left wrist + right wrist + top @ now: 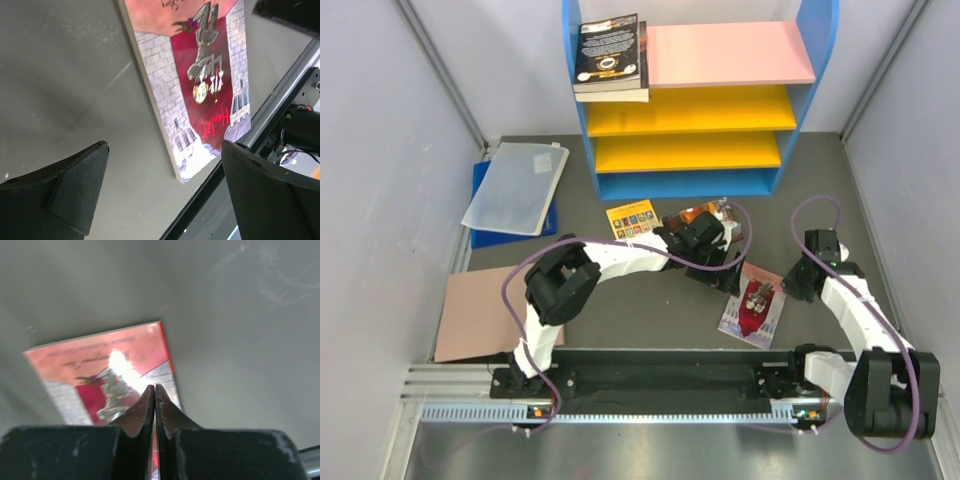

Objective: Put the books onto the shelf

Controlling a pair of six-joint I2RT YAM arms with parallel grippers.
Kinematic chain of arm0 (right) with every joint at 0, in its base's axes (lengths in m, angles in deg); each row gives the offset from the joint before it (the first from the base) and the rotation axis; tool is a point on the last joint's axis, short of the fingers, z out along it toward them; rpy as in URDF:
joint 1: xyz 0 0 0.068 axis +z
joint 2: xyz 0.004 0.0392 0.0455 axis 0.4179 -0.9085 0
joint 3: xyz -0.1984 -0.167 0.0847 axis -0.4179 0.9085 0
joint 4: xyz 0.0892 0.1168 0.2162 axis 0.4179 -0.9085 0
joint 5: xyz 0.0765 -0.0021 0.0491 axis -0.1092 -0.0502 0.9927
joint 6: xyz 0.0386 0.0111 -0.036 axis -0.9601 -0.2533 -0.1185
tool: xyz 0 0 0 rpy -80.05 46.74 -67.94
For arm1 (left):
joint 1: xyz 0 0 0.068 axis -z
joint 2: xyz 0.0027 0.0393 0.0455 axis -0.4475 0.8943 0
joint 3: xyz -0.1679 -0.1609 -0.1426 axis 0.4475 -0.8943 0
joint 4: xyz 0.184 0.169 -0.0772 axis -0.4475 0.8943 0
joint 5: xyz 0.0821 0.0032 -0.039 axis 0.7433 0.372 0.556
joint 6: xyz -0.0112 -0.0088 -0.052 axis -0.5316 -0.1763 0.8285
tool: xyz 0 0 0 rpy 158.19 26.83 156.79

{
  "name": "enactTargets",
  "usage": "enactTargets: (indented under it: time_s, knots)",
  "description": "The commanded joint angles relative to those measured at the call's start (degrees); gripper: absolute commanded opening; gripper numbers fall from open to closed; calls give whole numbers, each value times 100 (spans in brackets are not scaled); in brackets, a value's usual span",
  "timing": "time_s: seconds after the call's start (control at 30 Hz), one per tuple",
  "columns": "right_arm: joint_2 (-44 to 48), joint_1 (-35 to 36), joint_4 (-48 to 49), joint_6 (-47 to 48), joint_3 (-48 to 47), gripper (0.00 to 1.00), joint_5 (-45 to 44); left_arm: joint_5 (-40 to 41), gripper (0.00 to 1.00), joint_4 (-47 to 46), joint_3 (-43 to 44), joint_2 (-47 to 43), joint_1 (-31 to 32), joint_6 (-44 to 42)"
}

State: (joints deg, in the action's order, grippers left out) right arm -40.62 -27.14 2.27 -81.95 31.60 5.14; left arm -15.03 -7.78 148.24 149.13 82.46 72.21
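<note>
A yellow book (631, 218) lies on the table (650, 320), well left of the pale book (752, 305). The left claw (718, 275) hangs wide open just left of the pale book, gripping nothing. The right claw (798, 282), pressed shut and empty, sits at the pale book's right edge; contact cannot be told. Only the overhead view shows the black book (608, 52) on the shelf (820, 60), far beyond the pale book. Only the left wrist view shows the cover's red script.

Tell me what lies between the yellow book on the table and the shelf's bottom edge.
Nothing. In the top view, only a short strip of bare grey table separates the yellow book from the shelf.
</note>
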Motion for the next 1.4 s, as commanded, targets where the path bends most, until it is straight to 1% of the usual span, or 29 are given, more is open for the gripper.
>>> enactTargets:
  time_s: [0.0, 0.2, 0.37, 0.53, 0.6, 0.63, 0.7, 0.73, 0.8, 0.97, 1.1, 1.23, 1.37]
  knots:
    - [-578, -204, 74, 224, -227, 0, -31, -57, 99, -8, 419, 213, 72, 36]
    - [-1335, -327, 627, 304, -104, 0, 339, -163, 98, 71, 630, 451, 116, 45]
    - [-1467, -328, 795, 295, -69, 0, 436, -137, 96, 238, 937, 767, 222, 62]
    - [-1467, -328, 830, 322, -113, 0, 462, -260, 92, 239, 1262, 1005, 353, 168]
    - [-1476, -328, 883, 339, -104, 0, 646, -312, 90, 300, 1490, 1119, 380, 229]
    - [-1494, -328, 892, 339, -104, 0, 655, -452, 83, 274, 1544, 1146, 380, 317]
    - [-1520, -328, 953, 348, -78, 0, 734, -514, 79, 230, 1649, 1129, 415, 387]
    - [-1529, -328, 962, 339, -78, 0, 761, -523, 75, 186, 1658, 1102, 406, 431]
    - [-1564, -328, 1006, 348, -60, 0, 866, -480, 74, 133, 1623, 927, 415, 493]
    - [-1538, -328, 1050, 383, -51, 0, 954, -357, 73, -235, 1422, 471, 415, 704]
    - [-1511, -328, 1041, 401, -60, 0, 989, -199, 73, -604, 1027, 215, 407, 810]
    - [-1520, -328, 1085, 418, -34, 0, 1025, -268, 73, -649, 1017, 293, 415, 906]
    - [-1564, -328, 1155, 418, 1, 0, 1112, -471, 72, -606, 1113, 635, 406, 1003]
